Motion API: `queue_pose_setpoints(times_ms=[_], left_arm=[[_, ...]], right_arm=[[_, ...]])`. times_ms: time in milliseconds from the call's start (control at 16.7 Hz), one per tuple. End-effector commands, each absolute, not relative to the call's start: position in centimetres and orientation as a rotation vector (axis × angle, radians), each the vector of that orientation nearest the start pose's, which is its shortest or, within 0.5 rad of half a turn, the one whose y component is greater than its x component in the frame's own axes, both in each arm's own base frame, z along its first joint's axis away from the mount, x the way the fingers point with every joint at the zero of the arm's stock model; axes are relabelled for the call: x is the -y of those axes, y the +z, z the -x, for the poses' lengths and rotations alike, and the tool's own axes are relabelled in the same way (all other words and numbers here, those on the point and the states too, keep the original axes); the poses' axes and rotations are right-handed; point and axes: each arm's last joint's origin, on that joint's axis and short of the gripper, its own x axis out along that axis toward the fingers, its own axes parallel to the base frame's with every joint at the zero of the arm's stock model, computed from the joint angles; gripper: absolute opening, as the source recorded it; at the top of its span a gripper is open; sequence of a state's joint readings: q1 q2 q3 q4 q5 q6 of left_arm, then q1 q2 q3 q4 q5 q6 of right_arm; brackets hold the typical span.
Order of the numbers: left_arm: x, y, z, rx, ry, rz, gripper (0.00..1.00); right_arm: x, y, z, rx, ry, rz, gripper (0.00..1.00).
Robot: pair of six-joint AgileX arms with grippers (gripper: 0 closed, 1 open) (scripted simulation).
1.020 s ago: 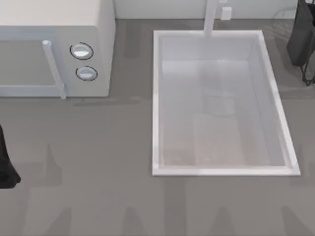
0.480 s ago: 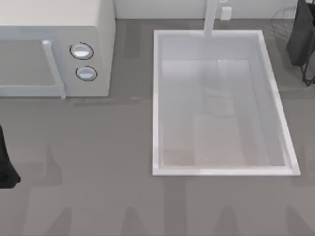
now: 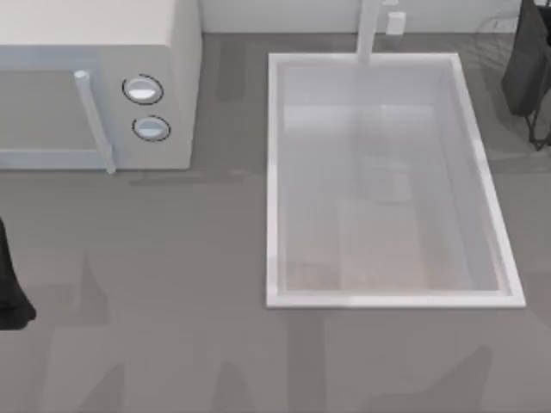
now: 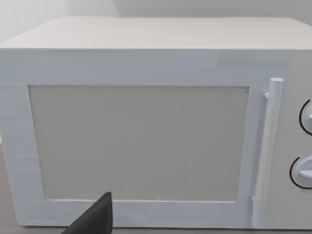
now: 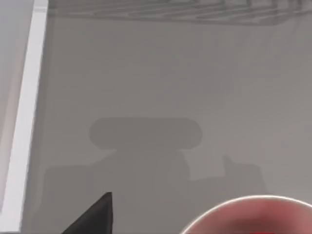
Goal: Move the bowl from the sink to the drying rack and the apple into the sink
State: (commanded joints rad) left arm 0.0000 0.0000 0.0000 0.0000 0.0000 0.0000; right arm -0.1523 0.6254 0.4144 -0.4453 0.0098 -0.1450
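Note:
The white sink (image 3: 387,300) lies right of centre in the top view, its basin empty. The bowl is seen only in the right wrist view. The drying rack (image 3: 495,39) shows as faint wires at the far right, beside my right arm (image 3: 527,69). In the right wrist view the bowl, reddish inside with a pale edge, sits close to the camera, near one dark fingertip (image 5: 95,214). I cannot tell whether it is held. The rack's wires (image 5: 170,12) and the sink rim (image 5: 24,122) border that grey counter. My left arm (image 3: 9,292) stays parked at the left edge.
A white microwave (image 3: 95,34) with two round knobs fills the far left and faces the left wrist camera (image 4: 146,63). The faucet post (image 3: 368,30) rises behind the sink. Open grey counter runs in front of the sink and the microwave.
Shadows on the counter in front of the sink have shifted, mostly at the right. The visible parts of both arms have hardly moved.

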Motion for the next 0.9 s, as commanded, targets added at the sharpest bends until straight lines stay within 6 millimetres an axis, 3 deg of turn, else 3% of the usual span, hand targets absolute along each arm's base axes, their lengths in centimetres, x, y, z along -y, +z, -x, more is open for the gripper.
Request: queue_pose_setpoints(times_ms=[240, 540, 900], left_arm=[[0.1, 16.0, -10.6, 0.0, 0.0, 0.0, 1.0], [0.1, 16.0, -10.6, 0.0, 0.0, 0.0, 1.0], [0.1, 16.0, -10.6, 0.0, 0.0, 0.0, 1.0]], right_arm=[[4.0, 21.0, -17.3, -1.021, -0.104, 0.079, 1.0], [6.6, 20.6, -21.3, -1.385, -0.049, 0.034, 1.0], [8.6, 20.0, -23.8, -1.57, -0.006, -0.007, 1.0]])
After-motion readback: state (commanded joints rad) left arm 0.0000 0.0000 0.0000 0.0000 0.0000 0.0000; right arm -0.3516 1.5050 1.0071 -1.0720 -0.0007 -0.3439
